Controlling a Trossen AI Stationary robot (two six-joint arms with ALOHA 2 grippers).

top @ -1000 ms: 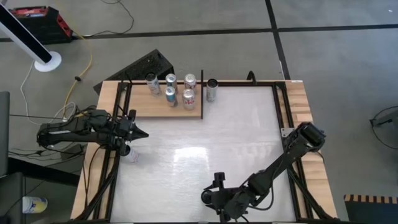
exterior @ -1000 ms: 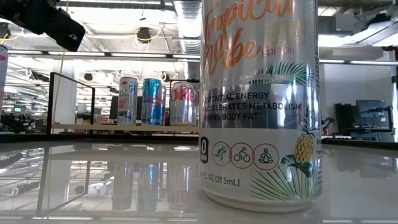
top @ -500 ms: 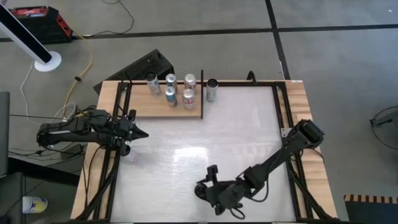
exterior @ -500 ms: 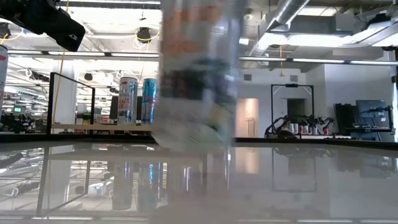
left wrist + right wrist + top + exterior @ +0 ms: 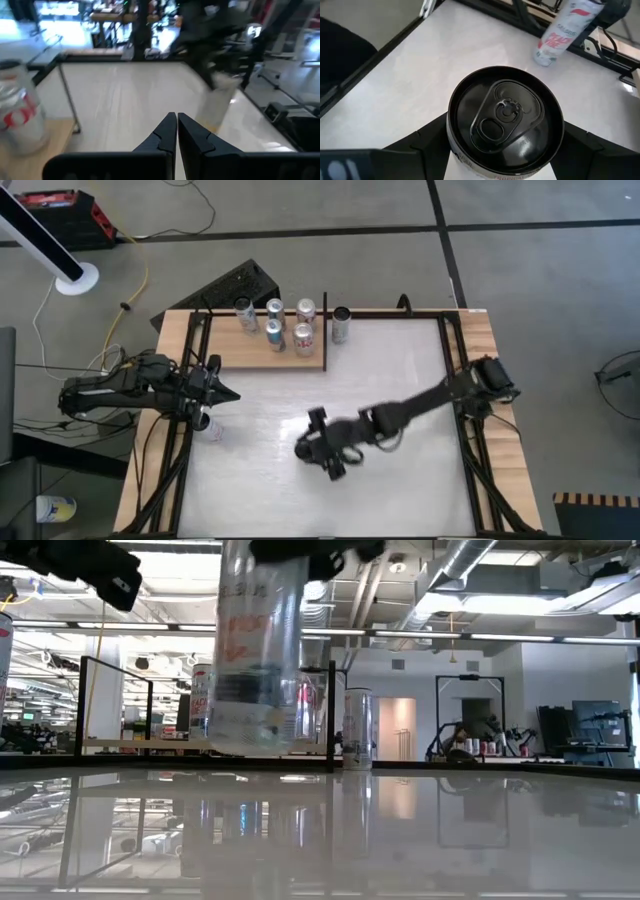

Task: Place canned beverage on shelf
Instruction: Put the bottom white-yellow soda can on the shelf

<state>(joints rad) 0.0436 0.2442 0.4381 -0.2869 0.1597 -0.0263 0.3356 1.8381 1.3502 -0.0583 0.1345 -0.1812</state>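
My right gripper [image 5: 310, 448] is over the middle of the white table, shut on a canned beverage [image 5: 255, 650], silver with orange lettering and a black top [image 5: 505, 117]. The shelf [image 5: 250, 352], a light-brown board edged by black bars, lies at the far left with several cans [image 5: 275, 335] standing on it. My left gripper [image 5: 228, 393] waits shut at the table's left edge, touching nothing. My right gripper pinches the can's side wall just below its top rim [image 5: 451, 131], one finger [image 5: 427, 137] on each side. The fingers come slanting down from the table's right. The can hangs upright, its bottom [image 5: 250, 745] lifted clear of the table.
One can [image 5: 341, 325] stands on the white table just right of the shelf. Another white can [image 5: 213, 426] with red print stands near the left edge below my left gripper. Black frame bars [image 5: 448, 350] run along the table's sides.
My right gripper has carried the can from the table's near edge toward the middle and the far left, rising a little and turning about. The can, which stood on the table near the front, now hangs clear of it, still upright.
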